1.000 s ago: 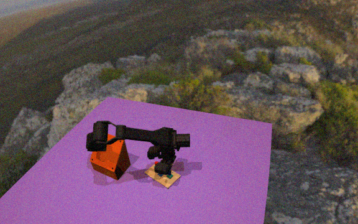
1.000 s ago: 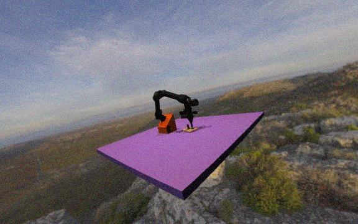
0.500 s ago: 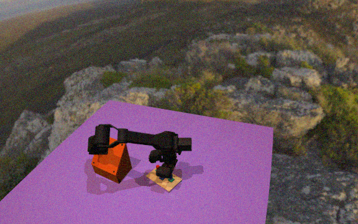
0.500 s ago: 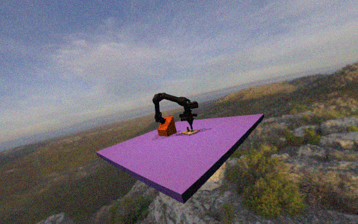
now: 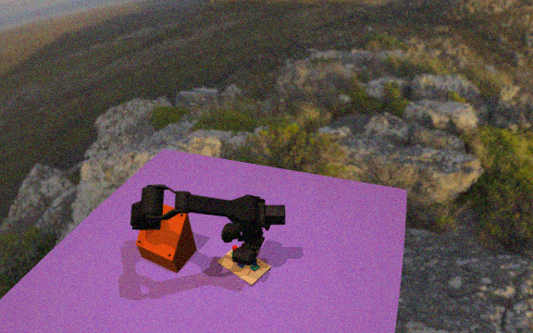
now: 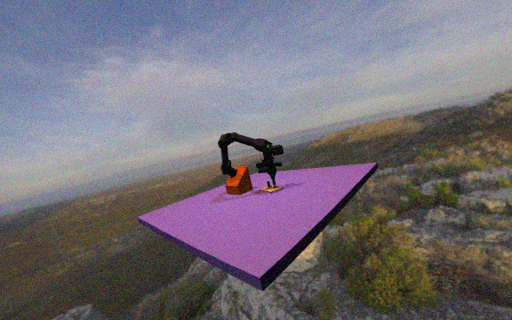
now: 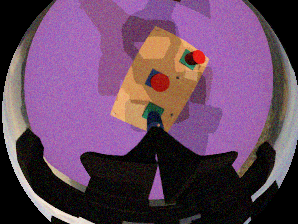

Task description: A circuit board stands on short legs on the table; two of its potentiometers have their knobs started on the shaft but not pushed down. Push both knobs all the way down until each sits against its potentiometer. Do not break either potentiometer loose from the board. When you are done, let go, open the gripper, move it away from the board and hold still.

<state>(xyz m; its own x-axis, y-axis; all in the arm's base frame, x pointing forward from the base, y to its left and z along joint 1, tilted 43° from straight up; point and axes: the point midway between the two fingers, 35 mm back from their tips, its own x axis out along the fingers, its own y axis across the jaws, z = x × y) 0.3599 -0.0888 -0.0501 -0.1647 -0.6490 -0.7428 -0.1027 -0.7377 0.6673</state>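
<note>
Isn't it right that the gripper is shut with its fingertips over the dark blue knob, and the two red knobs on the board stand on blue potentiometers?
Not quite: only the middle red knob stands on a blue one; the wrist view shows the corner red knob on a green potentiometer. The rest holds.
</note>
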